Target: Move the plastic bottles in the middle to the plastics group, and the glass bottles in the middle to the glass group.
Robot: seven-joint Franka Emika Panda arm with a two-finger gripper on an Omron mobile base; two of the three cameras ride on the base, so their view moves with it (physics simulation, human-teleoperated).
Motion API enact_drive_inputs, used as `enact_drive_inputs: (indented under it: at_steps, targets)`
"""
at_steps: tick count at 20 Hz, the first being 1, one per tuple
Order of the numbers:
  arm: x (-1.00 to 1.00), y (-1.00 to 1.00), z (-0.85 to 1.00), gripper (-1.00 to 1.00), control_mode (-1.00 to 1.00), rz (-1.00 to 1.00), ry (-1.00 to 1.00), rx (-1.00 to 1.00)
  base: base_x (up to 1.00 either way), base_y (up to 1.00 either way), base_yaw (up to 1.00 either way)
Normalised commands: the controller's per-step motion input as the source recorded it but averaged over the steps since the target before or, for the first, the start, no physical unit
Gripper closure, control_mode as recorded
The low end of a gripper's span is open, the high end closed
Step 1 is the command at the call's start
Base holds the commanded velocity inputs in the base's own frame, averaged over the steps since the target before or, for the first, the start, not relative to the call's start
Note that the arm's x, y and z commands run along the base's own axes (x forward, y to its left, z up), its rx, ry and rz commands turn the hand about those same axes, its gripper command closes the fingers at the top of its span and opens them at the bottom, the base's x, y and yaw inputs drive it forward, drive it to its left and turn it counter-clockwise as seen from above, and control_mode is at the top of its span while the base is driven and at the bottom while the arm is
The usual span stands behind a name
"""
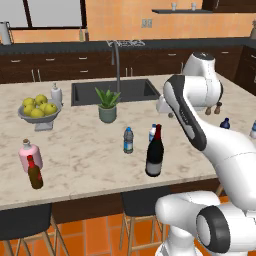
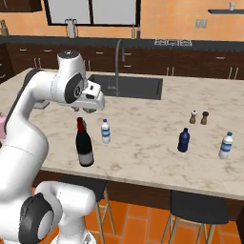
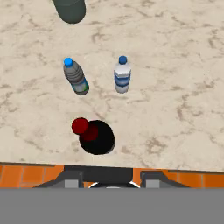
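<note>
Your gripper (image 2: pixel 81 110) hangs above the middle cluster, nothing between its fingers; can't tell how wide they stand. Nearest the counter edge, the wine bottle (image 1: pixel 154 152) stands upright and tall: descend off-centre and you'll tip it off the edge. Just behind it, two water bottles (image 3: pixel 75 77) (image 3: pixel 122 75) stand close together, so reaching one may clip the other. Plastics group (image 2: pixel 184 140) far right, glass group (image 1: pixel 30 156) far left: long carries.

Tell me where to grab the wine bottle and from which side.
Grip the wine bottle at its slim red-foil neck, coming straight down from above: it stands upright, with a water bottle close beside it, so a side approach looks crowded.
</note>
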Motion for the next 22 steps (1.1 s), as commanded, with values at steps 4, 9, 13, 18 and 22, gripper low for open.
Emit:
enact_drive_inputs:
  at_steps: [4,9,13,18,22]
  targets:
    - [-0.09,0.01,-0.01,-1.0,-1.0,0.0,0.0,-0.03,0.0,0.0,0.0]
    - [-0.31,0.19,-0.07,-1.0,-1.0,0.12,-0.04,-0.08,0.0,0.0,0.0]
    - [-0.02,0.27,-0.05,-1.0,-1.0,0.09,0.0,0.0,0.0,0.0,0.0]
    - [0.11,0.17,-0.15,-1.0,-1.0,0.06,0.0,0.0,0.0,0.0,0.0]
    - [0.24,0.2,-0.28,-1.0,-1.0,0.0,0.09,0.0,0.0,0.0,0.0]
